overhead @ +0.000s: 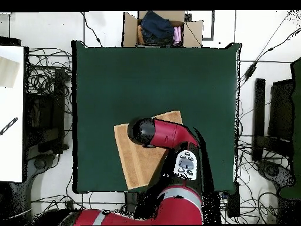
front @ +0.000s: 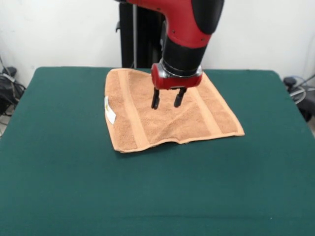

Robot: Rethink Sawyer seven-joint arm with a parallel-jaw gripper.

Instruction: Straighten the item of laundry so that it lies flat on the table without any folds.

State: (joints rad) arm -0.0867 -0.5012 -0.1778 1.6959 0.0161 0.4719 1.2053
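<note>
The tan terry towel (front: 167, 113) lies spread on the dark green table (front: 64, 162), toward the robot's side. Two woven bands run across it and a white label (front: 110, 109) sticks out at its left edge. Its near edge has a slight raised ripple in the middle. My gripper (front: 166, 104) hangs open and empty just above the towel's middle, fingers (front: 155, 100) apart. In the overhead view the arm's head (overhead: 144, 131) covers the towel's centre and hides the gripper; the towel (overhead: 132, 159) shows around it.
A cardboard box with clothes (overhead: 161, 28) stands beyond the table's far edge in the overhead view. Cables and equipment (overhead: 44, 100) lie on the floor around the table. The robot's black pedestal (front: 138, 34) stands behind the towel.
</note>
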